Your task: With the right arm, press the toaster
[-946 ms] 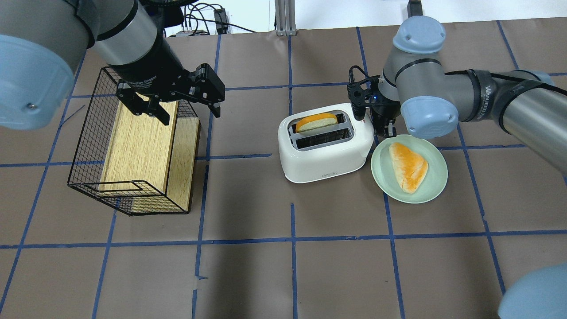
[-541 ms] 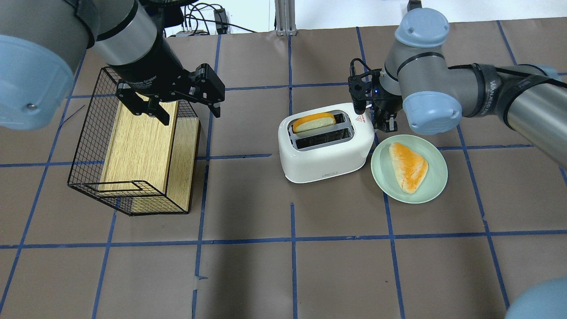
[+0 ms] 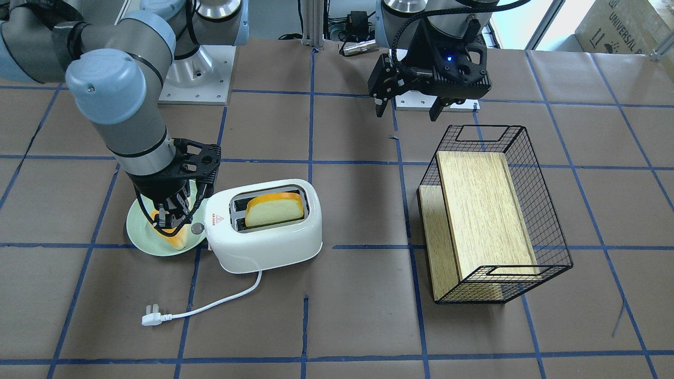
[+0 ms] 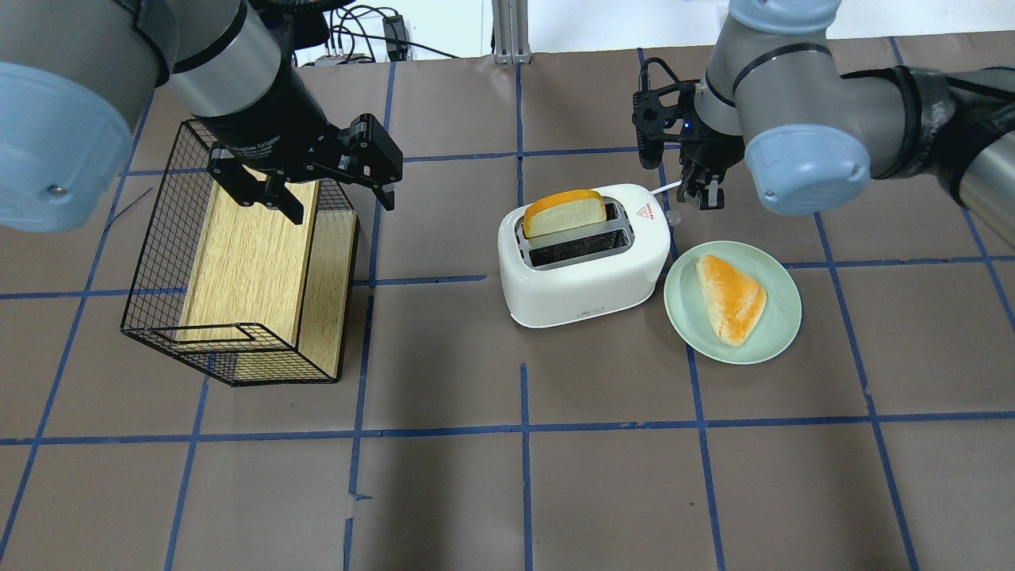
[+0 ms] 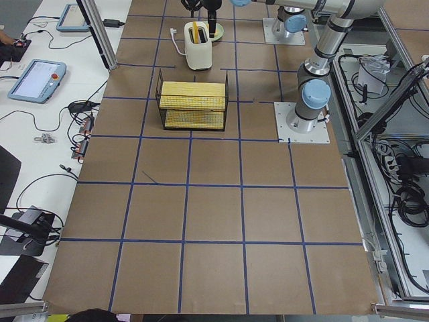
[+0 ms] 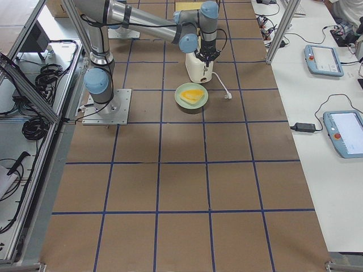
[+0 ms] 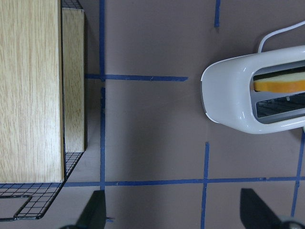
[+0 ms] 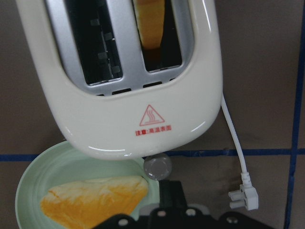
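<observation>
The white two-slot toaster (image 4: 583,270) stands mid-table, with a slice of bread (image 4: 564,212) standing high out of its far slot. It also shows in the front view (image 3: 263,239) and the right wrist view (image 8: 143,109), with its red triangle mark and grey knob (image 8: 157,167). My right gripper (image 4: 702,194) is shut and empty. It hangs just off the toaster's knob end, above it, and touches nothing. My left gripper (image 4: 337,198) is open and empty over the wire basket's far end.
A pale green plate (image 4: 781,317) with a second bread piece lies right beside the toaster's knob end, under my right gripper. A black wire basket (image 4: 158,238) holding a wooden box stands to the left. The toaster's white cord and plug (image 3: 150,318) trail over the table.
My right gripper has risen and drawn back from the toaster's knob end. The bread slice has come up higher out of its slot. My left arm has not moved.
</observation>
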### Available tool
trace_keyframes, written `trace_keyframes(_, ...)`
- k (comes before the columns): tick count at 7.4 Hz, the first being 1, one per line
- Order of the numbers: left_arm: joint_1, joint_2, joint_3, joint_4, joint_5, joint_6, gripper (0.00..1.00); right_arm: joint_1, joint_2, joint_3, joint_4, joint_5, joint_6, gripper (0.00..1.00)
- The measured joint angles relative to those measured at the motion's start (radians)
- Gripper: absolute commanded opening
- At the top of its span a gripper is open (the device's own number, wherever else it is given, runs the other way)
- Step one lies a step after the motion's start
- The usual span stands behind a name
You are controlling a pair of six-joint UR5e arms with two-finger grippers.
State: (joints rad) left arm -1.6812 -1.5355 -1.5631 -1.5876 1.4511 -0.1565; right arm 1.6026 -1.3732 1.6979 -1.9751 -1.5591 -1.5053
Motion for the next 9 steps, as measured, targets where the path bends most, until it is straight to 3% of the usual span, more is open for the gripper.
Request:
trace_keyframes(3, 0.0, 0.0, 0.0, 0.0, 0.0, 0.0, 1.0, 0.001, -0.031, -0.1, 0.164, -0.001, 0.313, 0.06)
trace_keyframes(7, 0.0, 0.0, 0.0, 0.0, 0.0, 0.0, 1.0, 0.003, -0.051, -0.246, 0.366, 0.01, 0.986, 0.12)
trace_keyframes(9, 0.0, 0.0, 0.0, 0.0, 0.0, 0.0, 1.0, 0.003, -0.051, -0.248, 0.404, 0.003, 1.288, 0.58)
